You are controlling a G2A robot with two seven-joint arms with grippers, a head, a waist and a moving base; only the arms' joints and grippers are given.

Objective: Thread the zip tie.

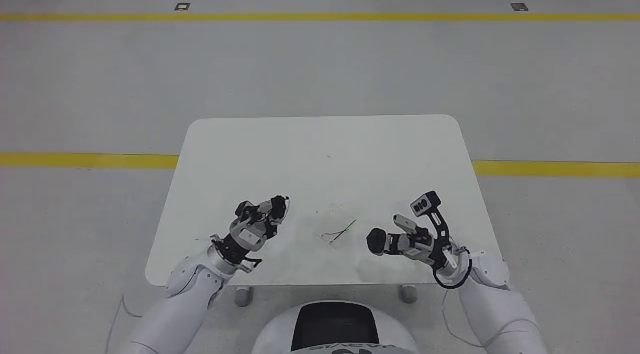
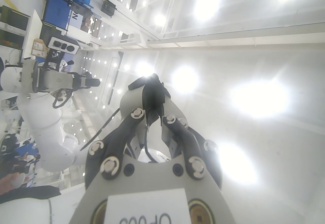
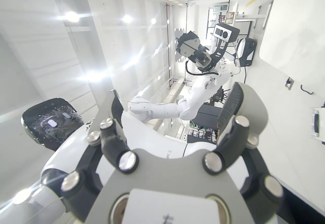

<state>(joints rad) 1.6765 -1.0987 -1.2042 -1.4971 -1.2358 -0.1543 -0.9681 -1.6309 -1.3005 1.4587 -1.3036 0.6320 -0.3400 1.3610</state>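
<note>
A thin dark zip tie (image 1: 338, 229) lies on the white table (image 1: 320, 149) near its front edge, between the two arms. My left gripper (image 1: 278, 206) is held up left of it, pointing upward, its black pads (image 2: 152, 98) pressed together. A thin dark strip (image 2: 101, 131) juts out beside one finger; I cannot tell whether it is pinched. My right gripper (image 1: 390, 232) is raised to the right of the zip tie. In the right wrist view the right gripper (image 3: 175, 90) stands open with nothing between its ribbed fingers (image 3: 228, 105).
Both arms hang over the table's front edge (image 1: 300, 282). Each wrist view catches the other arm farther off: the right gripper (image 2: 91, 81) and the left gripper (image 3: 189, 45). A yellow floor line (image 1: 90, 160) runs behind the table.
</note>
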